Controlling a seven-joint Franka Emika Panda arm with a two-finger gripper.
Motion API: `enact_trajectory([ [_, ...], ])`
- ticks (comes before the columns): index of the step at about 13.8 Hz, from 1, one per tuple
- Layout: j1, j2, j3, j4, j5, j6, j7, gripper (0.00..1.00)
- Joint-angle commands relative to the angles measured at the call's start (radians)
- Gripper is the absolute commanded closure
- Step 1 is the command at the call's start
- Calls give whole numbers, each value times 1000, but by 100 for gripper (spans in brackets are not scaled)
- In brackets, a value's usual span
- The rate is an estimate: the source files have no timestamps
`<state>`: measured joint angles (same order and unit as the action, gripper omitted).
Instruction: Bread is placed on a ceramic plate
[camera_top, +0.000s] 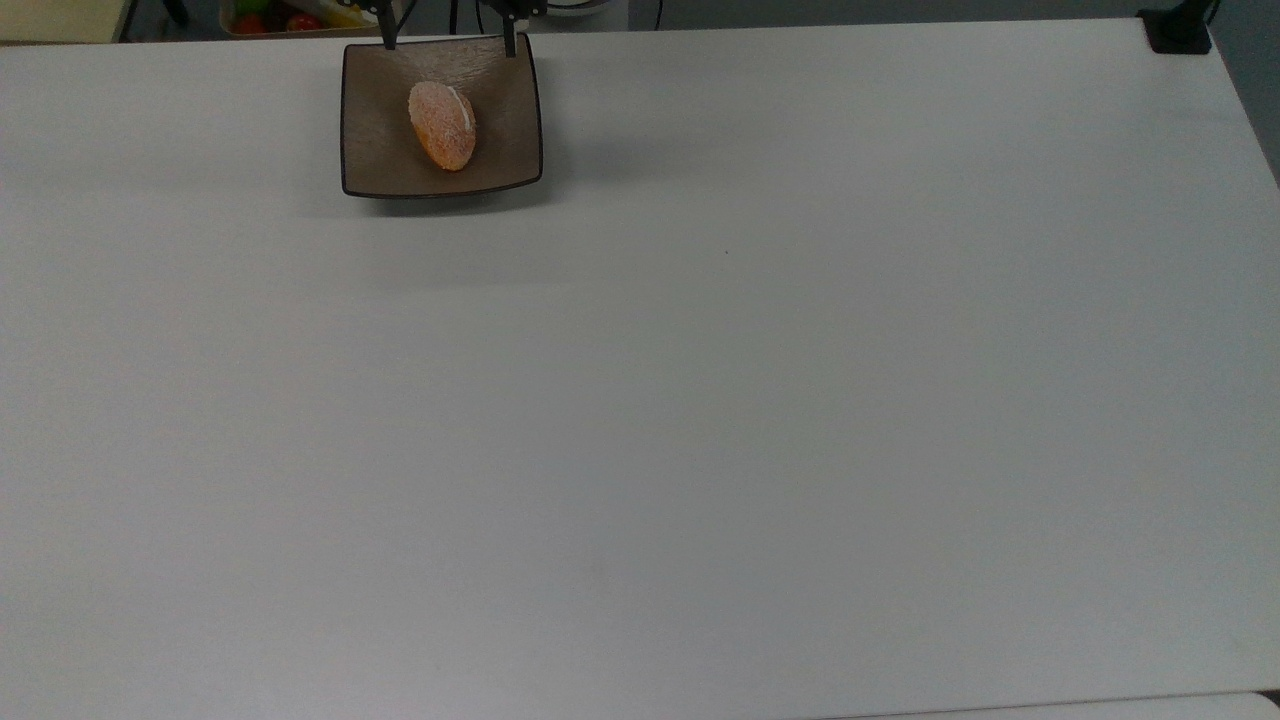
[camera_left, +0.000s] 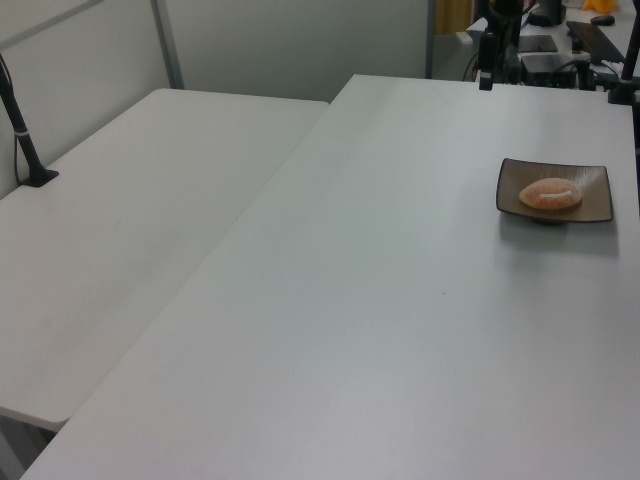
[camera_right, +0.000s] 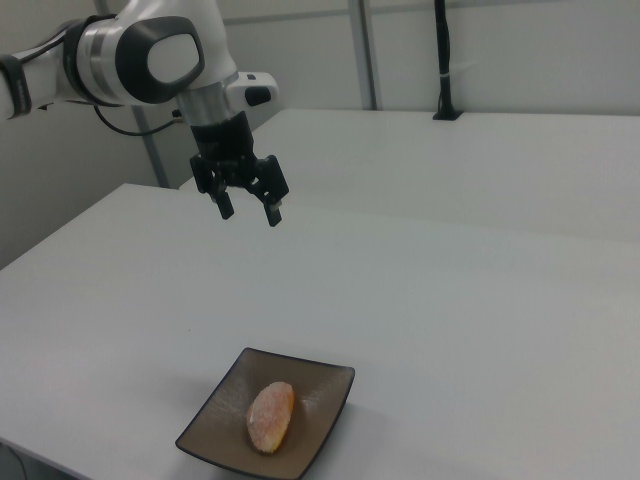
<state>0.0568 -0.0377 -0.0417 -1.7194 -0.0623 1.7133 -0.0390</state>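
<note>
Orange-brown bread (camera_right: 270, 417) rests mid plate (camera_right: 320, 385); fingers (camera_right: 271, 213) wide, empty, above plate. Lift straight, avoid nudging plate.

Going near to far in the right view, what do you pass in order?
ceramic plate holding the bread → gripper, open above the table → black post on the far table.

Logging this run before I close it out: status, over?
Gripper open, empty, raised above the table. Bread lying on the ceramic plate. Nothing in the way.
</note>
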Motion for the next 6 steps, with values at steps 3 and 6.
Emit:
enact_trajectory([
  [3,6,-7,5,1,-7,-26,34,0],
  [6,6,-5,3,1,1,-20,36,0],
])
